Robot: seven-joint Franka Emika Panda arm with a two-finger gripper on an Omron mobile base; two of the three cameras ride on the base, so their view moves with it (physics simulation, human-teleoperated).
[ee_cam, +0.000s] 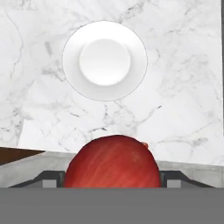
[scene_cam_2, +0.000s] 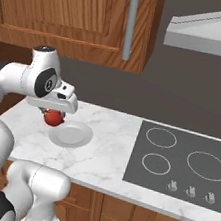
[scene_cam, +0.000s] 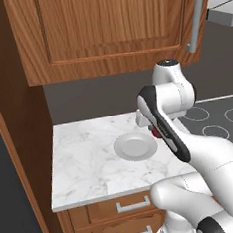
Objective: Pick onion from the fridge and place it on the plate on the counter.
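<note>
- The white-grey veined marble table over brown wooden drawers carries the task's dish, with a black glass cooktop set into it on the right.
- The round, shallow, light-grey plate with a raised rim sits bare near the table's middle, well short of the cooktop.
- The robot's white two-finger gripper hangs above the table, just to the left of the plate as the right base view shows it.
- Its fingers are clenched on the small round red onion, which rides in the air, clear of the marble.
- The deciding relation: in the hand view the plate lies ahead of the onion, not beneath it. I judge the hand must shift sideways over the dish before lowering and letting go.
</note>
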